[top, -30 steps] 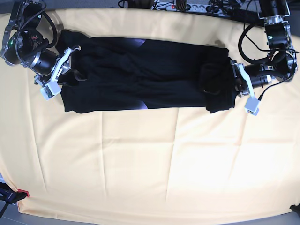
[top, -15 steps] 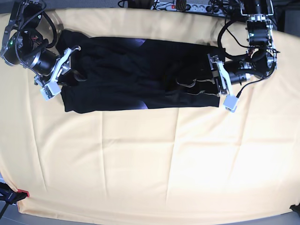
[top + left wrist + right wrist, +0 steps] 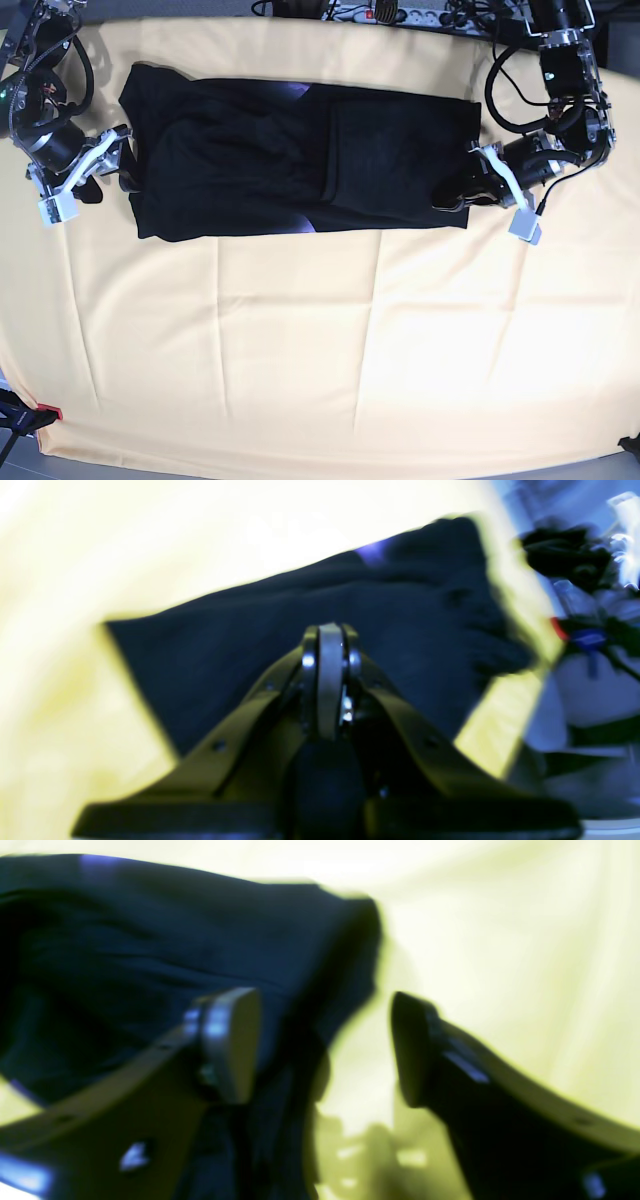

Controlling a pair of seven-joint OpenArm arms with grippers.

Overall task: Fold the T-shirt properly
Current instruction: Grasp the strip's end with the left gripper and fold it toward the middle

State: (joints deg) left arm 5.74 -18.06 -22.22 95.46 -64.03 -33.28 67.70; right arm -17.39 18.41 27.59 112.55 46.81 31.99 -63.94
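Yellow cloth [image 3: 300, 350] under folded T-shirt [image 3: 300, 165]

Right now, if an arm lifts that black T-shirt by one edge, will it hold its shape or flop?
The T-shirt will probably flop: its cloth lies wrinkled and folded over. It likely drapes and unfolds from one pinch. It may drag the tablecloth, which is already creased.

Robotics lab: cloth-draped table [image 3: 300, 350], power strip [image 3: 385, 14], cable tangle [image 3: 460, 18].

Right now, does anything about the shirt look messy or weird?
Mostly tidy. The T-shirt lies as a long folded band on the yellow cloth, but its left half is rumpled with creases, and a small pale patch peeks out at the top edge.
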